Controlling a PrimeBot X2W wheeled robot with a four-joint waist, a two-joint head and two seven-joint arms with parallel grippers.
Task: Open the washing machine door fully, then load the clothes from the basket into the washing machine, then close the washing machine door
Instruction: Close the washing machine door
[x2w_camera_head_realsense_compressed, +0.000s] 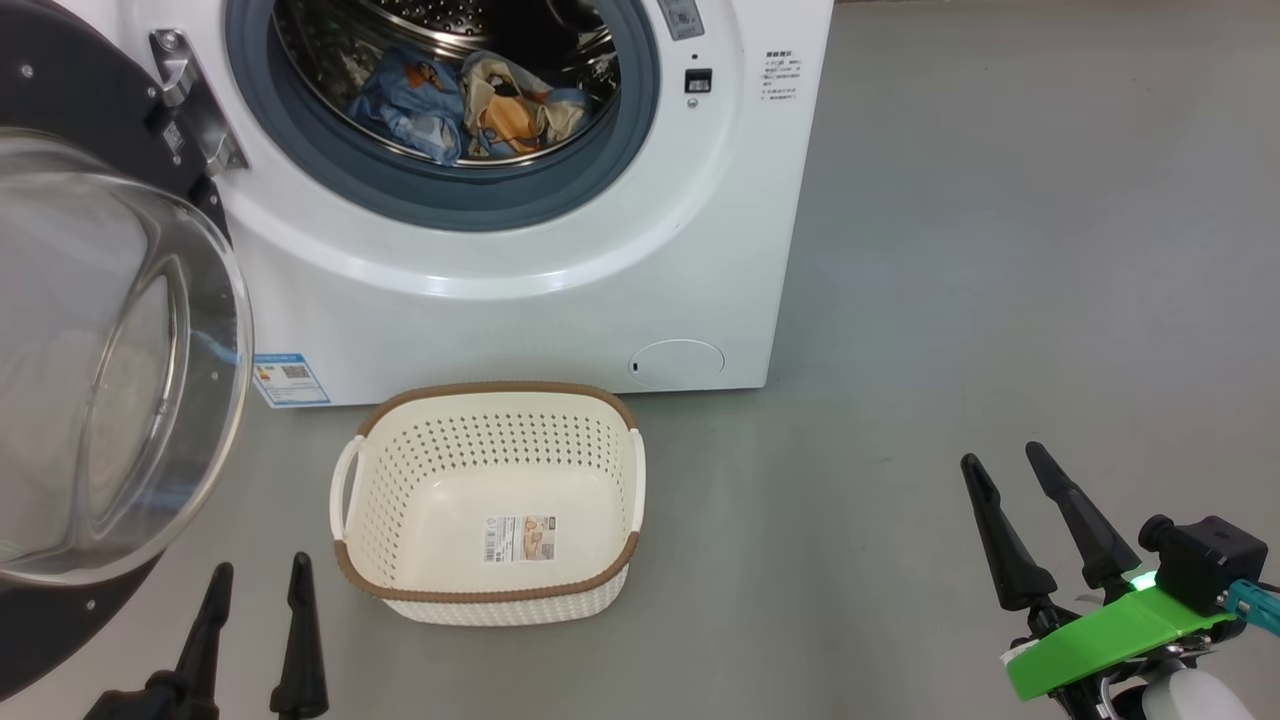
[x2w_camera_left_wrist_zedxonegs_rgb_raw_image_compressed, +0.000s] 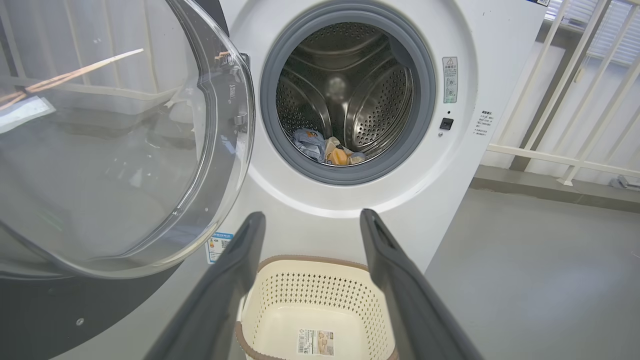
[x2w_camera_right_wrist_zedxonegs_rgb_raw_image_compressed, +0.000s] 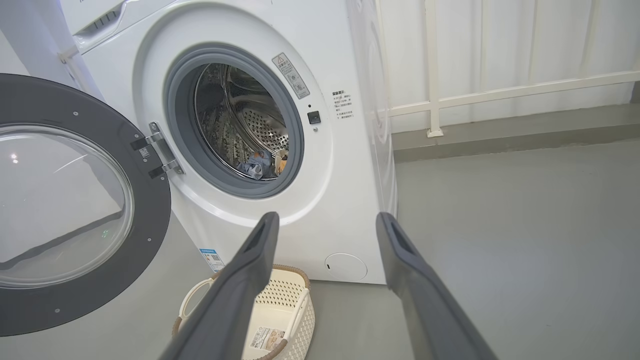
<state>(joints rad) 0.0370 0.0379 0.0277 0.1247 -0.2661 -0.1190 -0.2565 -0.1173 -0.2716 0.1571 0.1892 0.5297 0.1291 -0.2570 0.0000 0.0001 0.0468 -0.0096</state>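
The white washing machine (x2w_camera_head_realsense_compressed: 560, 290) fills the top of the head view, its round black door (x2w_camera_head_realsense_compressed: 110, 370) swung wide open to the left. Light blue clothes (x2w_camera_head_realsense_compressed: 470, 105) with orange prints lie inside the steel drum, and they show in the left wrist view as clothes (x2w_camera_left_wrist_zedxonegs_rgb_raw_image_compressed: 327, 150). On the floor before the machine stands the cream basket (x2w_camera_head_realsense_compressed: 490, 400), holding only a paper label. My left gripper (x2w_camera_head_realsense_compressed: 260, 570) is open at the lower left, beside the basket. At the lower right my right gripper (x2w_camera_head_realsense_compressed: 1005, 455) is open, well right of the basket.
Grey floor (x2w_camera_head_realsense_compressed: 1000, 250) spreads to the right of the machine. A white railing (x2w_camera_right_wrist_zedxonegs_rgb_raw_image_compressed: 500, 92) and a low kerb run along the wall behind it. The open door (x2w_camera_right_wrist_zedxonegs_rgb_raw_image_compressed: 65, 205) juts out over the floor at the left, close to my left gripper.
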